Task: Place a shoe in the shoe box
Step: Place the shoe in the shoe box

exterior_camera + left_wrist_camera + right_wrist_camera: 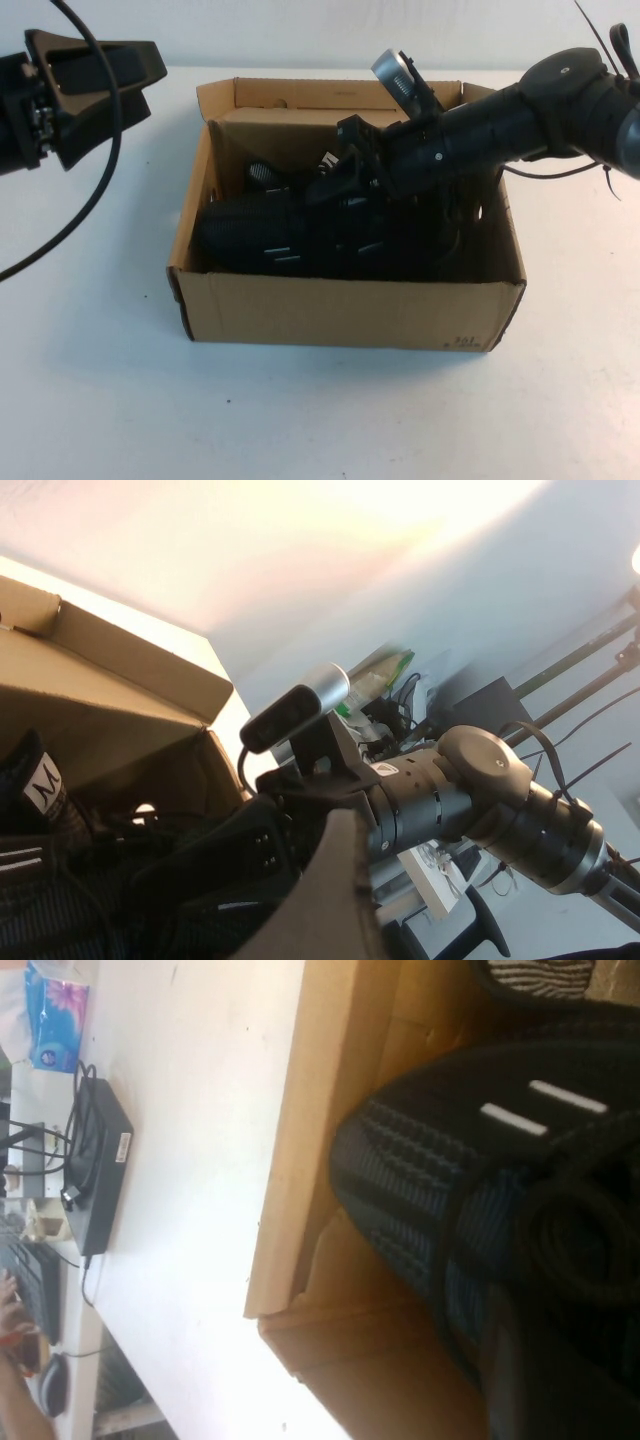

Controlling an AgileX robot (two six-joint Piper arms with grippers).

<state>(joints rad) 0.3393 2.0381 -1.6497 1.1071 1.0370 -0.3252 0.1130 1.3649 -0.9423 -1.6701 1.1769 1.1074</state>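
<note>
The shoe [250,240] lies on its side inside the box [350,310]. The right gripper [345,185] reaches down into the box above the shoe; whether it grips cannot be told. The left gripper [110,75] hangs outside the box's left wall, jaws parted and empty.

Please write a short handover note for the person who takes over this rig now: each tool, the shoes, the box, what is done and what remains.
Left tool: open, raised beyond the box's far left corner, holding nothing.
Right tool: down inside the plain brown cardboard shoe box, among the shoes; its grip is not visible.
Black mesh sneaker with silver side stripes lies in the box; another with a white "M" label is beside it.
Done: shoe is in the box.
Left: probably withdraw the right arm.
</note>
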